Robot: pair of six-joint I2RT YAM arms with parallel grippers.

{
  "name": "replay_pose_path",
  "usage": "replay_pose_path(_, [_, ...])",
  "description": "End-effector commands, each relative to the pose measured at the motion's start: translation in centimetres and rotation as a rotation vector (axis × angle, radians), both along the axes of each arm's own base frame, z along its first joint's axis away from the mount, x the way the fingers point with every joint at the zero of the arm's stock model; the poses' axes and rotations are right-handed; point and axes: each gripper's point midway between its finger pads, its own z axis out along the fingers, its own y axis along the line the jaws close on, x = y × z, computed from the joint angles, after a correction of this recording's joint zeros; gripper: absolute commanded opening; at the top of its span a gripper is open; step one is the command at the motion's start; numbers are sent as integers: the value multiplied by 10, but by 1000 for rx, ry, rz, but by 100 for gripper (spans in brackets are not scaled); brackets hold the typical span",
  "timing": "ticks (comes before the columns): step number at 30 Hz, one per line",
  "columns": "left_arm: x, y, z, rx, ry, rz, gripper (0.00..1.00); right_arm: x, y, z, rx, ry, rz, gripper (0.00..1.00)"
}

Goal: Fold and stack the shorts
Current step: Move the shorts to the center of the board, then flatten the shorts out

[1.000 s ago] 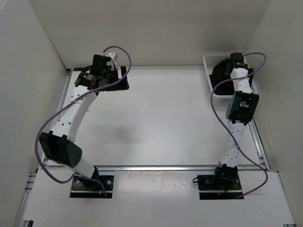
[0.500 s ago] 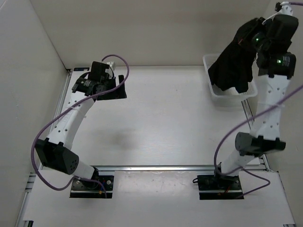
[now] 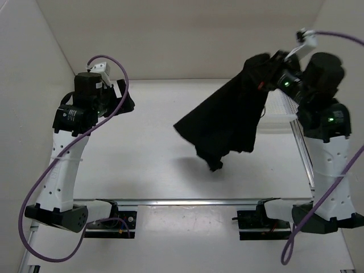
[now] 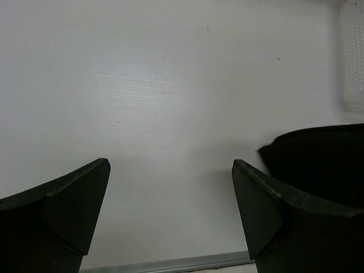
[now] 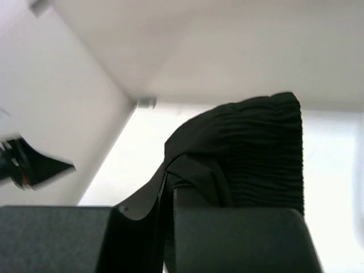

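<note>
Shorts [image 3: 233, 122] hang in the air over the desk [image 3: 142, 165], a bunched black drape spreading down and leftward from the raised wrist of your right arm [image 3: 330, 153]. The lowest corner dangles above mid-desk, and a soft shadow lies beneath it; whether it brushes the surface cannot be told. Your left arm [image 3: 62, 165] stands upright at the far left, well apart from the cloth. The white mesh basket [image 3: 283, 114] sits at the far right edge of the desk, partly hidden behind the hanging fabric.

In the right wrist view the right jaws are pressed together, with black fabric pinched between them just below the gathered waistband [image 5: 267, 142]. In the left wrist view the left jaws stand wide apart with nothing between them. They look down on bare desk, with an edge of the shorts at the right of the view.

The step in hand appears to be the carry to the working area; no fold has been made. Next you would likely lower the garment mid-desk and bring the left jaws to an opposite edge, so the cloth can be drawn flat.
</note>
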Motion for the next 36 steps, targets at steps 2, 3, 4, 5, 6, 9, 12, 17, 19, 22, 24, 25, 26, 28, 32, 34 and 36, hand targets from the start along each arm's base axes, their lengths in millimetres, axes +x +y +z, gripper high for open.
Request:
replay_pose_path(2, [-16,-10,-22,-43,78,-44,100,-1,47,-127,-69,270,117,23])
replay_pose_path(3, [-17,-17,-30,-54,95,-62,100,-12,66,-161,-103,345,177,45])
replay_pose_path(4, [-19,-25,-40,-72,123,-88,100,-16,69,-209,-152,448,176,76])
replay_pose_path(5, [-23,-37,-49,-78,145,-134,100,-15,70,-232,-187,500,159,85])
replay_pose_path(6, [-27,-45,-65,-89,187,-154,100,-19,59,-257,-240,587,113,88])
replay_pose_path(9, [-38,-71,-102,-99,285,-210,97,-10,19,-285,-305,697,-65,90])
replay_pose_path(12, [-44,-85,-135,-86,367,-202,86,-19,7,-288,-279,700,-103,84])
replay_pose_path(17, [-71,-87,-224,-54,634,-141,87,-64,1,-358,-287,881,-103,72])
replay_pose_path(19, [-80,-92,-245,-65,695,-132,100,-81,7,-380,-243,968,-96,80])
replay_pose_path(22, [-97,-111,-276,-105,781,-138,100,-107,6,-414,-201,1081,-135,94])
replay_pose_path(24, [-102,-118,-292,-114,824,-121,100,-114,0,-432,-189,1118,-184,99])
replay_pose_path(25, [-102,-121,-298,-112,834,-120,100,-115,-3,-438,-198,1121,-197,100])
replay_pose_path(26, [-103,-125,-304,-106,851,-116,100,-110,-3,-439,-184,1107,-203,100])
replay_pose_path(28, [-103,-125,-324,-78,906,-100,91,-108,-8,-454,-199,1137,-232,100])
replay_pose_path(32, [-101,-127,-341,-40,951,-78,18,-87,-9,-468,-218,1100,-255,95])
replay_pose_path(34, [-96,-127,-339,-50,942,-71,10,-81,-8,-475,-218,1090,-263,84])
replay_pose_path(36, [-85,-127,-324,-64,895,-66,10,-72,-5,-485,-212,1079,-261,75])
